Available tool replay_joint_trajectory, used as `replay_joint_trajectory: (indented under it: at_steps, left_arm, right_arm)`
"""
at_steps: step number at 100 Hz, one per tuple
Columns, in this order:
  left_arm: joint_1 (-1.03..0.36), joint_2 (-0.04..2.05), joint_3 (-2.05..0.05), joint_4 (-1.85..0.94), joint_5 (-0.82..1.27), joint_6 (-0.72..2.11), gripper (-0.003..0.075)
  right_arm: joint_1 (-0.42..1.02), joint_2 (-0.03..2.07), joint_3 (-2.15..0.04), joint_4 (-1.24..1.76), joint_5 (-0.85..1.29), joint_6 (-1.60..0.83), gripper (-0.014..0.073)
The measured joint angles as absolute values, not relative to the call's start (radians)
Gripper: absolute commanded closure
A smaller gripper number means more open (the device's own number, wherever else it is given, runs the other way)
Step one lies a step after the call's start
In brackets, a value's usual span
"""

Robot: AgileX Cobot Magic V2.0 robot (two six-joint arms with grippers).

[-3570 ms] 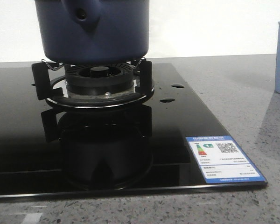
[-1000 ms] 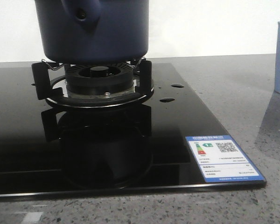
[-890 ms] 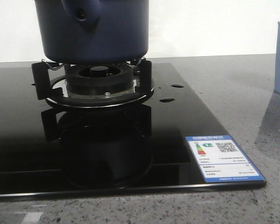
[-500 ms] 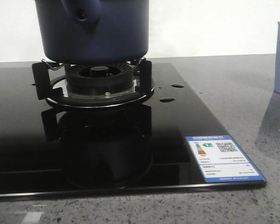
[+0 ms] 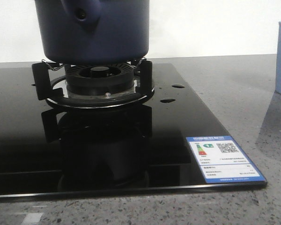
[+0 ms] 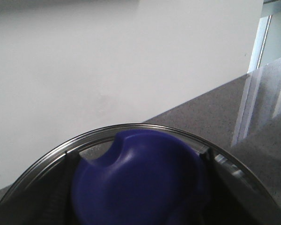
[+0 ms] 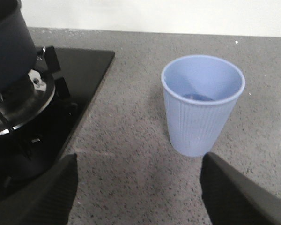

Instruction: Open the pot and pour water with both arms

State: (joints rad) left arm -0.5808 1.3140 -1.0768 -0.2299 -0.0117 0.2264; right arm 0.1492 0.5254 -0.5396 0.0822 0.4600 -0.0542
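Left side first: your left gripper (image 6: pixel 138 199) sits right over the blue knob (image 6: pixel 140 178), dark fingers (image 6: pixel 61 197) on either side of it and the lid's steel rim (image 6: pixel 131 126) curving behind. The view is too close and blurred, so you cannot tell whether it has clamped yet.

The pot (image 5: pixel 96 33) stands on the burner (image 5: pixel 100 77) toward the hob's (image 5: pixel 187 117) far edge, exactly where it stood seconds ago. Only the reflection in the black glass has shifted a little. That suggests the arm is working above the pot, and the opening step looks unfinished; the pot's top is out of the front view.

Over on the right, the cup (image 7: pixel 201 103) waits upright on the counter, beyond the hob's right edge. Your right gripper (image 7: pixel 138 197) hovers before it, spread wide and empty.
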Motion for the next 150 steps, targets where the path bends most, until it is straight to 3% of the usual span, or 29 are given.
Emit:
replay_joint_trajectory:
  at_steps: [41,71,105,150]
  left_arm:
    - [-0.405,1.16,-1.077,-0.217,0.067,0.226,0.0369]
    - [-0.322,1.084,-1.077,-0.216,0.085,0.226,0.0369]
    - [-0.301,1.07,-1.077,-0.214,0.131,0.226,0.0369]
    - [-0.301,1.07,-1.077,-0.214,0.134,0.226,0.0369]
  right_arm:
    - [0.109,0.546,-0.351,0.008,0.199,-0.054,0.0099]
    - [0.109,0.716,-0.321,-0.029,0.011,-0.054,0.0099]
    - [0.105,0.859,-0.321,0.061,-0.127,-0.054,0.0099]
    - [-0.015,0.835,-0.321,0.137,-0.13,-0.054,0.0099]
